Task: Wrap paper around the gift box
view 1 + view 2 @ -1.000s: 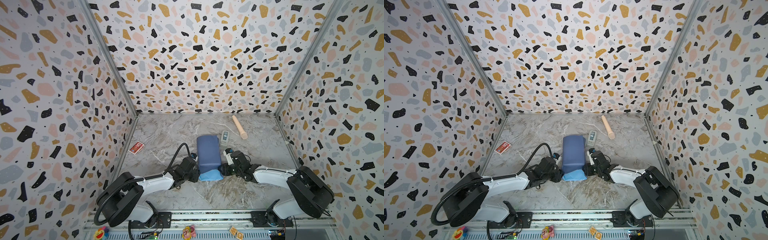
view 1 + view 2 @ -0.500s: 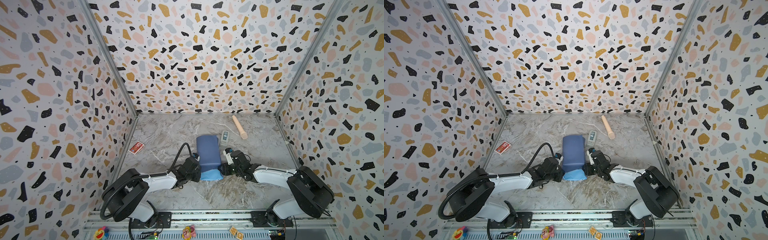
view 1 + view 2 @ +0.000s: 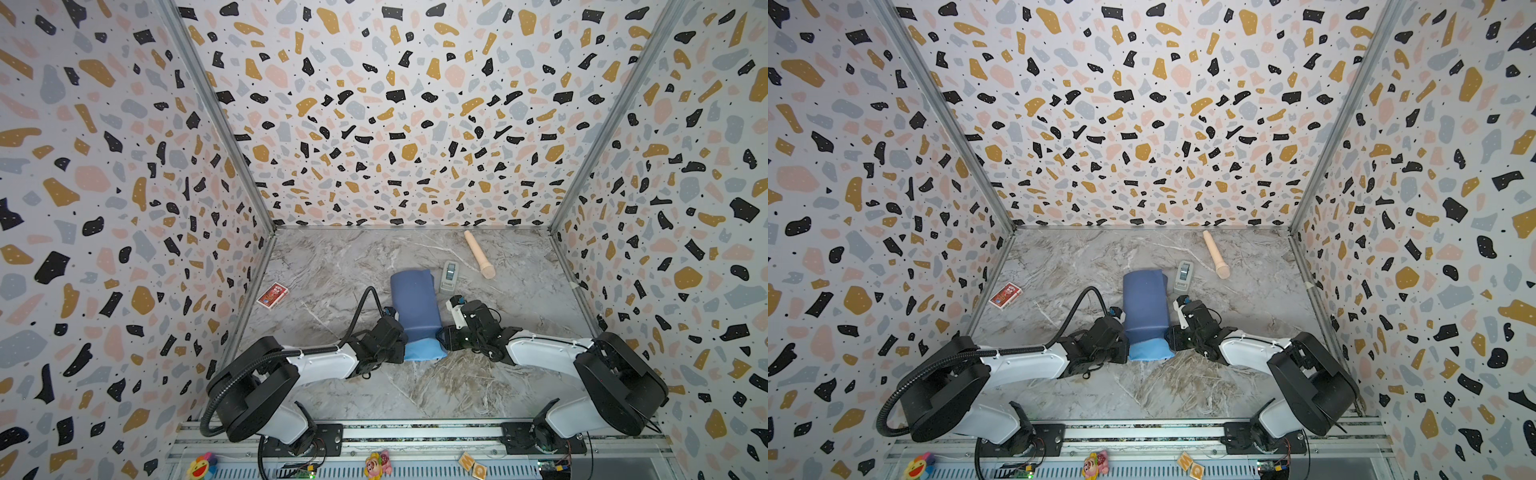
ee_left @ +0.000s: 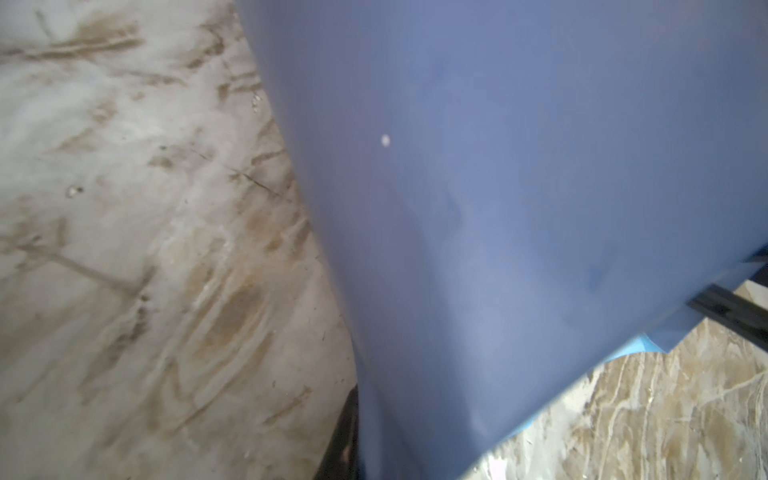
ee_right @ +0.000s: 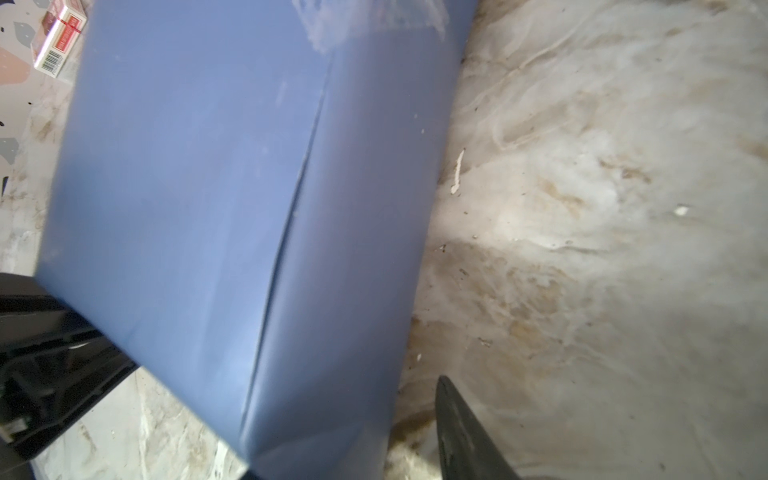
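Two pincers stand at the near end of the paper (image 3: 415,303), which lies folded over as a long dark-blue bundle in the middle of the tabletop (image 3: 332,270). The gift box itself cannot be seen; I suppose it is inside the bundle. At the near end a lighter blue flap (image 3: 419,352) comes out from under the dark face and lies flat.

What can go wrong, in my judgement: the sheet is thin and looks only loosely folded, so if one pincer pulls while its partner does not hold, the fold can come open or the whole bundle can slide on the smooth surface. A pull that is too strong or slanted may wrinkle or tear the paper near the seam (image 5: 291,216) that shows in the right wrist view. The grey tape dispenser (image 3: 449,275) lies just beside the far right corner of the bundle, and a push away from the robot could knock it.

Both arms are stretched low over the tabletop and reach inward, the left pincer (image 3: 399,347) at the left near edge and the right pincer (image 3: 441,337) at the right near edge. In the left wrist view one dark finger (image 4: 343,432) lies along the paper's edge. In the right wrist view one finger (image 5: 465,436) stands beside the bundle, over bare tabletop. The left pincer is shut, most likely on the paper's edge; the right one is partly open.
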{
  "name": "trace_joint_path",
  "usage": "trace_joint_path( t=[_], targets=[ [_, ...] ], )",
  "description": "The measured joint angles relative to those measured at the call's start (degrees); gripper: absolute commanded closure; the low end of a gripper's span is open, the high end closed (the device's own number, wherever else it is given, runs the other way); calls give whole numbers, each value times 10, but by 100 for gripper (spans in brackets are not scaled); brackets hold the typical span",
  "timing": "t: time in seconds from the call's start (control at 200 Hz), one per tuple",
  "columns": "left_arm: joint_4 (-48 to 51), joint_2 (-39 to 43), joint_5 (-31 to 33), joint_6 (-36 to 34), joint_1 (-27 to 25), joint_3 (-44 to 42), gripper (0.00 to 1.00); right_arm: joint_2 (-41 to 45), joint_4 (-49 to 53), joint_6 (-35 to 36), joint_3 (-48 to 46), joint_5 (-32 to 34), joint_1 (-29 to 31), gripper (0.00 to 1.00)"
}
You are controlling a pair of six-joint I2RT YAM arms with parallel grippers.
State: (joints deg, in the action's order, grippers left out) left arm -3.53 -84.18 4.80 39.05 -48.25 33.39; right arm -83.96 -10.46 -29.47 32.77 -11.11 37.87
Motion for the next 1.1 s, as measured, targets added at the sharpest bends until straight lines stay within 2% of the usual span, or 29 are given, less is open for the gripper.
trace_joint_path(
  t=[0.16, 0.411, 0.571, 0.856, 0.961, 1.096],
  targets=[
    [18, 3, -6, 10, -1, 7, 65, 0, 0, 0, 0, -3, 0, 55],
    [13, 60, -80, -18, -1, -26, 47, 0, -2, 1, 0, -13, -5, 55],
    [7, 80, -111, -58, 5, -38, 49, 0, -3, 0, 0, -13, -5, 55],
    [-21, 83, -134, -78, 9, -49, 65, 0, -3, 0, 0, -13, -5, 55],
    [-22, 73, -134, -78, 9, -49, 66, 0, -3, 0, 0, -13, -5, 55],
    [-31, 64, -141, -75, 9, -53, 61, 0, -3, 0, 0, -13, -5, 55]
  ],
)
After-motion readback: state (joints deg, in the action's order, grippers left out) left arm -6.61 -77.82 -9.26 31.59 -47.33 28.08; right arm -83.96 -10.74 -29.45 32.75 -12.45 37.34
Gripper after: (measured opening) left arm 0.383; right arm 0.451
